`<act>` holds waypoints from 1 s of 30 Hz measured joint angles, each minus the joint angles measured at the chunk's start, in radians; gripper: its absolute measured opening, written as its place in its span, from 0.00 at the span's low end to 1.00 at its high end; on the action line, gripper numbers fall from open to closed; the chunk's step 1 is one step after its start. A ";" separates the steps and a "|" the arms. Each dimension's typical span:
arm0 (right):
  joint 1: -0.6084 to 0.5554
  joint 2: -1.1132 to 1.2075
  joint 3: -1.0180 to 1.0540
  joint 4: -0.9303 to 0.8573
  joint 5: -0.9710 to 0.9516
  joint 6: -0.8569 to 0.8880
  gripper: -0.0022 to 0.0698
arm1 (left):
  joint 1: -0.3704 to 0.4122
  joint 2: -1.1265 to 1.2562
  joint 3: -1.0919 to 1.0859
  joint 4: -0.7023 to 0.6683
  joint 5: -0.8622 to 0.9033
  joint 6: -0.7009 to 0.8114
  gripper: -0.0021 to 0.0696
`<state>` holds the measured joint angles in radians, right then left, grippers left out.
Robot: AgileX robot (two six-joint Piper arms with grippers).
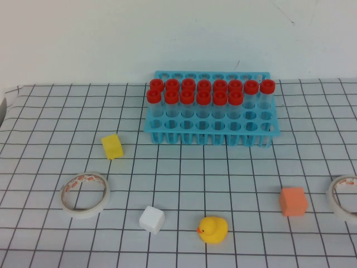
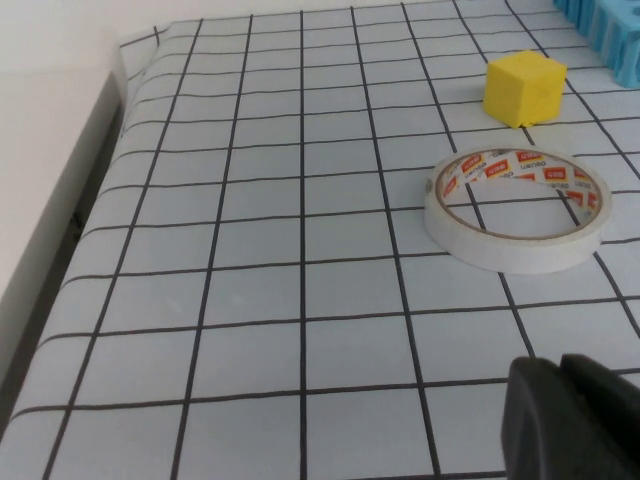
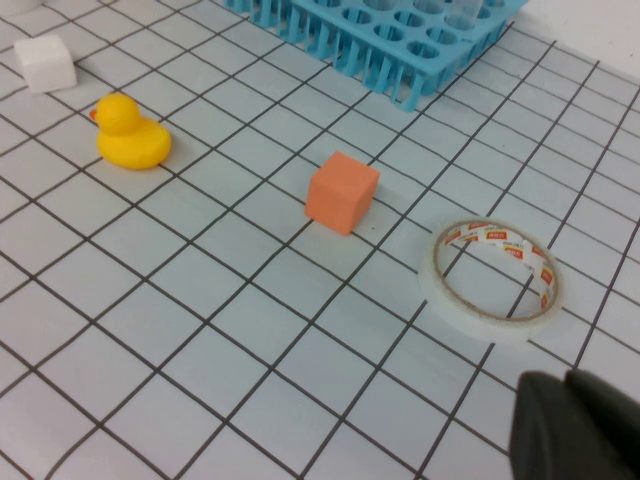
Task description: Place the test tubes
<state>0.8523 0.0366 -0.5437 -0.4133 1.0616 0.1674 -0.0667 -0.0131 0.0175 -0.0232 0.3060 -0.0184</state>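
Two rows of red-capped tubes [image 1: 204, 92] stand upright in the blue rack [image 1: 209, 131] at the far middle of the bench [image 1: 234, 178]. The far row looks full; the row in front of it has open holes at its right end, and the nearer rows are bare. No loose tube shows anywhere on the bench.

Neither arm appears in the high view. The left gripper [image 2: 562, 375] hangs low at the near left, its fingers pressed together on nothing, with a tape roll [image 2: 515, 208] and a yellow cube [image 2: 524, 88] between it and the rack. The right gripper [image 3: 570, 390] hangs at the near right, also closed and empty, just near of a second tape roll [image 3: 492, 280]. An orange cube [image 3: 341, 192] lies farther on towards the rack. A duck [image 1: 213, 229] and a white cube [image 1: 152, 219] sit at the near middle.

The tubes are well apart from both grippers, far across the bench.

Several things could go wrong from here. The tubes are packed cap to cap, so fingers coming down on one could knock or tilt its neighbours. A closed gripper reaching in would only push a cap, so it would have to open first. If a tube sits tight in its hole, lifting it could drag or tip the light rack. A low approach from either side could sweep a tape roll or cube along.
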 joint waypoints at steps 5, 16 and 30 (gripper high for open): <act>0.000 0.000 0.000 0.000 0.000 0.000 0.03 | 0.000 0.000 0.000 -0.061 0.000 0.091 0.03; 0.000 0.000 0.000 0.000 0.000 0.001 0.03 | -0.001 0.000 0.000 -0.075 0.004 0.095 0.03; 0.000 0.000 0.000 0.000 0.000 0.001 0.03 | -0.001 0.000 0.000 -0.077 0.005 0.095 0.03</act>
<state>0.8523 0.0366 -0.5437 -0.4133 1.0616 0.1680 -0.0675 -0.0131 0.0175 -0.1007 0.3114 0.0767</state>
